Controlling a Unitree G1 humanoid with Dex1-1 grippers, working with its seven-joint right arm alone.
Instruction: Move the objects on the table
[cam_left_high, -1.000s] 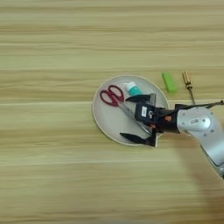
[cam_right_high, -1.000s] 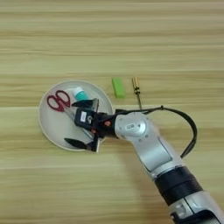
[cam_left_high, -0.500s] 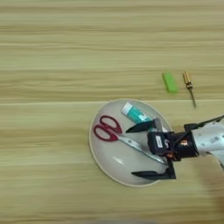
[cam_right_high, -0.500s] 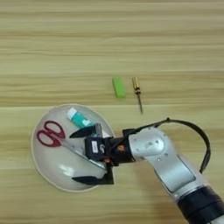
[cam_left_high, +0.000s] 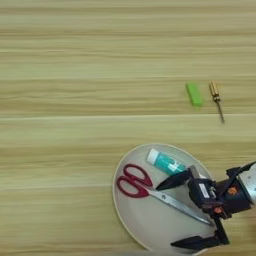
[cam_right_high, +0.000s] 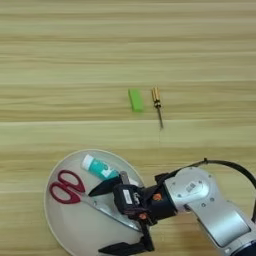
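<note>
Beige and round, the plate (cam_right_high: 65, 225) sat near the bottom of the table (cam_left_high: 75, 75), and our right gripper (cam_right_high: 111, 218) hung over its right half with the two black fingers (cam_left_high: 173, 180) spread wide apart, holding nothing. We saw one fingertip just below the white-and-teal glue stick (cam_left_high: 165, 162), which lay tilted in the upper part of the plate. The other fingertip reached down to the plate's lower rim. Between those fingers lay the metal blades of the red-handled scissors (cam_right_high: 67, 187), whose handles rested on the left part of the plate, away from the gripper, with the blades running down and to the right toward the gripper's body. We could not tell whether either finger touched the plate or the blades.

Well apart from the gripper, higher on the table, we found the small green block (cam_right_high: 135, 99) and, just to its right, the thin screwdriver (cam_right_high: 157, 102) with its amber handle pointing away from us. Our silver forearm (cam_right_high: 210, 207) entered from the lower right, a black cable looping over it.
</note>
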